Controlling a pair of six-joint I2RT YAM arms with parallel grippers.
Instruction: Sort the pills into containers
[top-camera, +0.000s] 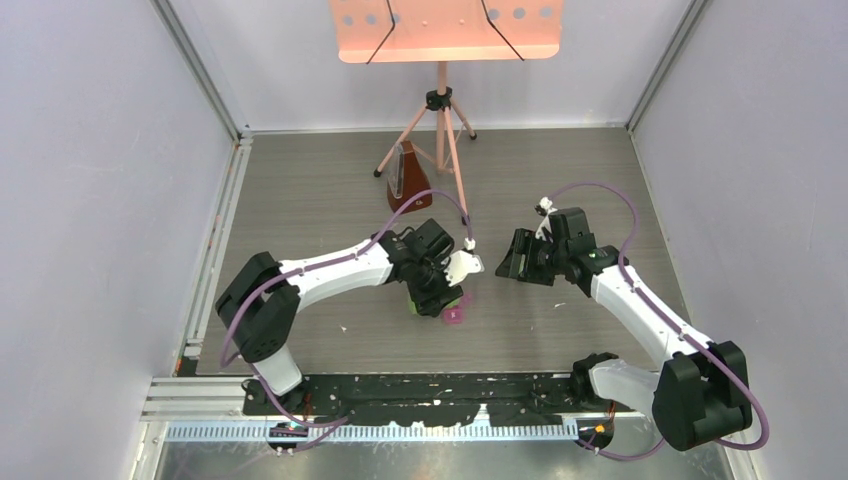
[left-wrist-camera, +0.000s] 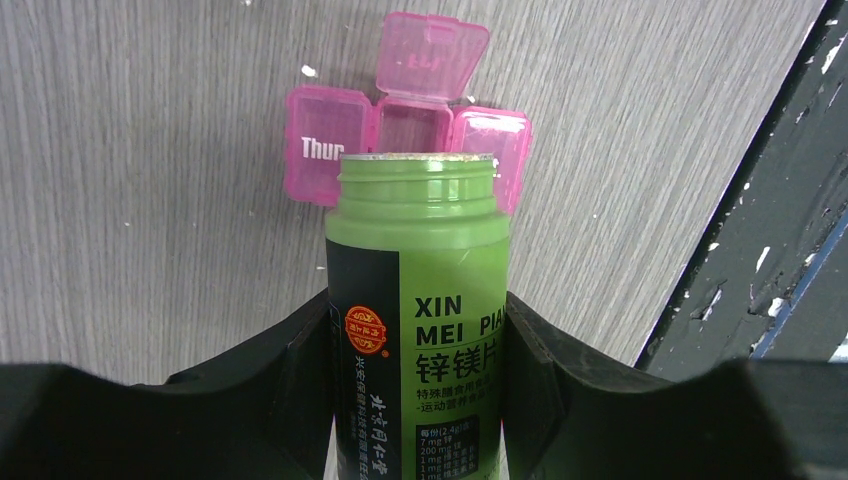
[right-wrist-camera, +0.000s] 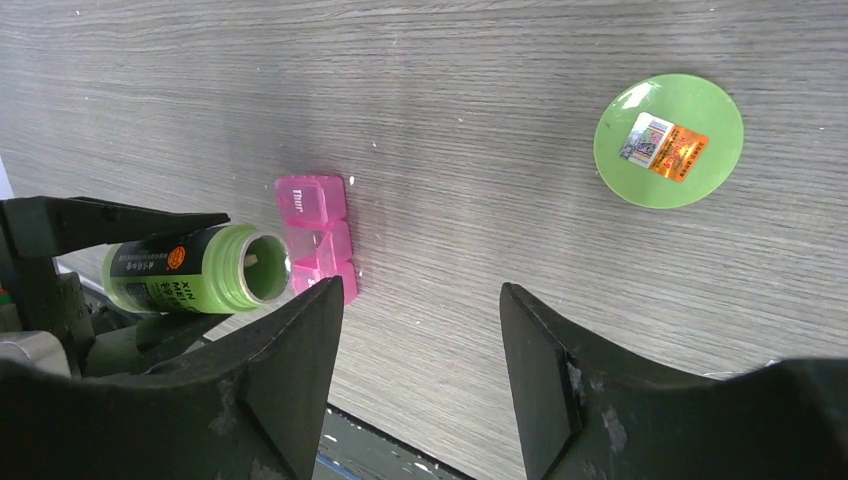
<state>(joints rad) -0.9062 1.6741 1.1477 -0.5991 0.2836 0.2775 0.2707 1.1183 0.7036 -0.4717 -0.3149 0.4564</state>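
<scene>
Left tool clamps the uncapped green bottle, mouth tipped toward the open middle compartment of the pink pill box; right tool hangs spread, empty.

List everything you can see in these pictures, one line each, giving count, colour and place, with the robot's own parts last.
pill bottle: one, green, uncapped, in the left gripper, mouth toward the pill box
pill box: one, translucent pink, middle lid open, on the table
bottle cap: one, green, flat on the table, apart from the box
metronome: one, brown, far side of the table
music stand: one, pink, behind the metronome
table: one, grey wood-grain
left gripper: one, black, shut on the pill bottle
right gripper: one, black, open and empty, above the table
</scene>
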